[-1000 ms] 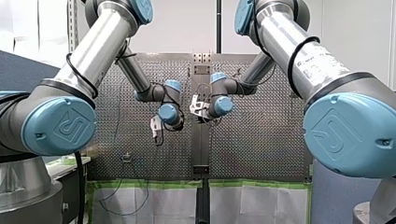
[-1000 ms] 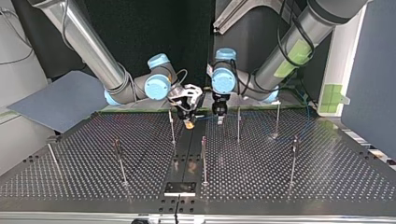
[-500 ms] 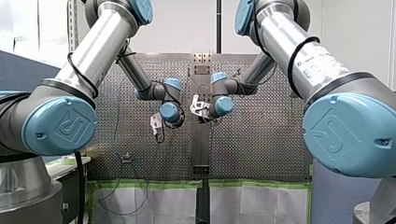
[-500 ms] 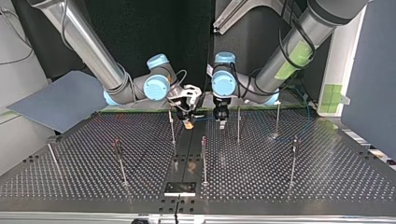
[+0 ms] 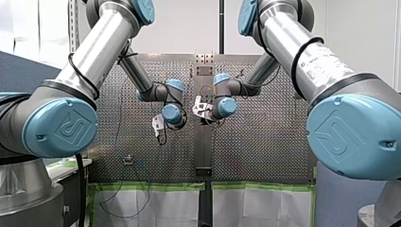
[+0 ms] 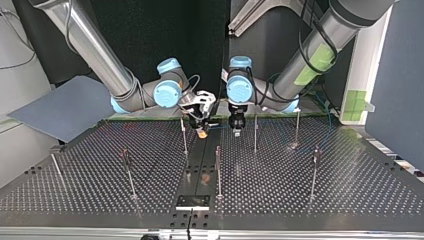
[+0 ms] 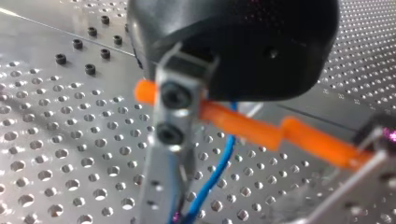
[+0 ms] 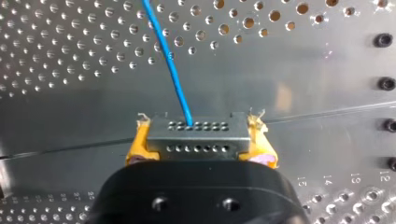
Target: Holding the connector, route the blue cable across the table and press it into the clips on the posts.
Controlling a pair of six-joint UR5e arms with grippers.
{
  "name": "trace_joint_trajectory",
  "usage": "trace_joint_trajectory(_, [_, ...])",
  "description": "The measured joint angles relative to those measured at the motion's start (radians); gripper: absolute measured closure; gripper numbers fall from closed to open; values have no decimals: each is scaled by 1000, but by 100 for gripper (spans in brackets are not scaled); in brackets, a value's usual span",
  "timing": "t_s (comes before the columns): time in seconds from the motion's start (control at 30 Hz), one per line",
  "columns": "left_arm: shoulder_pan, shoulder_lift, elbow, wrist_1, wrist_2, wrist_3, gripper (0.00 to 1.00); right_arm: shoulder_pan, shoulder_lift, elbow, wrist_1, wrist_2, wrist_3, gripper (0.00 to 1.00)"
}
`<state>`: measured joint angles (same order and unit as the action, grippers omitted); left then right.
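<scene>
The connector (image 8: 196,135), a small metal block with two rows of holes, is clamped from both sides between the yellow pads (image 8: 138,143) of my right gripper (image 8: 196,140). The blue cable (image 8: 170,65) leaves the connector's front face and runs straight ahead of the gripper over the table (image 8: 70,93).

In the top view my right gripper (image 6: 202,131) hangs over the table's dark middle strip near the far edge. Its orange-yellow tip shows, close beside a thin post (image 6: 184,136). My left gripper (image 6: 236,131) hangs near it, pointing down, at that view's right of the strip and just beside a second post (image 6: 255,134).

In the left wrist view the blue cable (image 7: 215,175) runs down alongside that gripper toward the table (image 7: 46,140), and the gripper's orange fingertips cross in front of it. I cannot tell whether this gripper is closed on the cable or loose.

More posts stand well apart across the table: a near middle post (image 6: 218,170), one at the top view's left (image 6: 127,170) and one at its right (image 6: 314,170).

In the front view my left gripper (image 5: 159,130) and my right gripper (image 5: 201,108) hang near each other at either side of the middle strip
</scene>
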<state>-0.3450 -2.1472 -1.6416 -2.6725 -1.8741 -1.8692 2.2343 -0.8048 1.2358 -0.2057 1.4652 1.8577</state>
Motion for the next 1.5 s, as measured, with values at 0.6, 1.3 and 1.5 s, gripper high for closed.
trace_joint_trajectory(0.6, [-11, 13, 0, -59, -10, 2, 100, -14, -30, 0, 23, -1, -1, 100])
trace_joint_trajectory(1.3, [-33, 197, -1, -134, -11, -4, 100, -36, -197, 6, 135, -4, -36, 100])
trace_joint_trajectory(1.5, [-40, 250, -13, -152, -26, -5, 100, -42, -248, 31, 140, -3, -37, 100])
